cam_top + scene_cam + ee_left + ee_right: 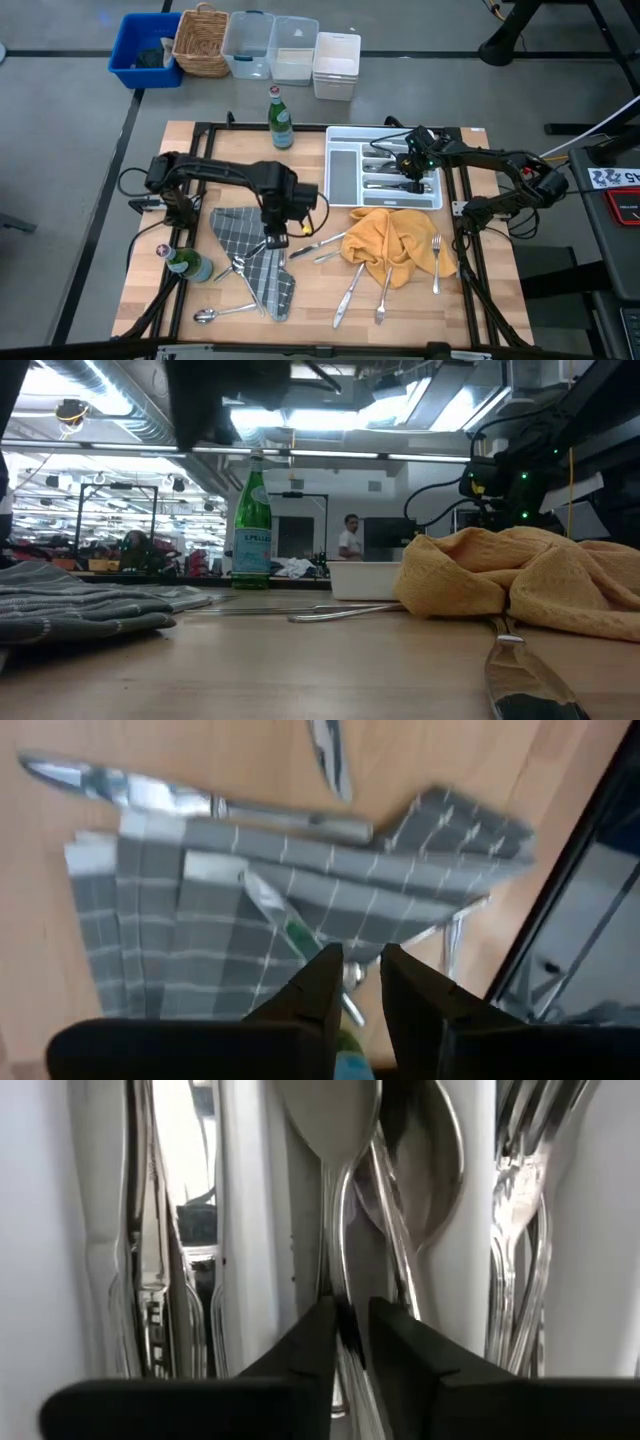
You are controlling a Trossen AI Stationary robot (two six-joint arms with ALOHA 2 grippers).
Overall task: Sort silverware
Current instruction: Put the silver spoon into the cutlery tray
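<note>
Right gripper (412,172): down inside the white tray (345,172) at the counter's (310,310) far right; its fingers (310,1345) stand a little apart astride a spoon handle (340,1295) in the middle slot, and I cannot tell whether they grip it.
Left gripper (272,232): over the grey checked cloth (255,255); fingers (318,990) slightly parted, nothing seen between them.
Sorted silverware: knives (150,1250), spoons (420,1160) and forks (525,1200) lie in separate slots of the tray.
Loose silverware: a fork (436,262) just right of the yellow cloth (395,240), pieces poking out below that cloth (355,285), a spoon (215,314) at the near left, a knife (190,800) beside the grey cloth.
Crowding: a green bottle (281,118) stands left of the tray; a second bottle (185,265) lies at the left edge.
Beyond the counter: bins and a basket (203,40) on the floor.
</note>
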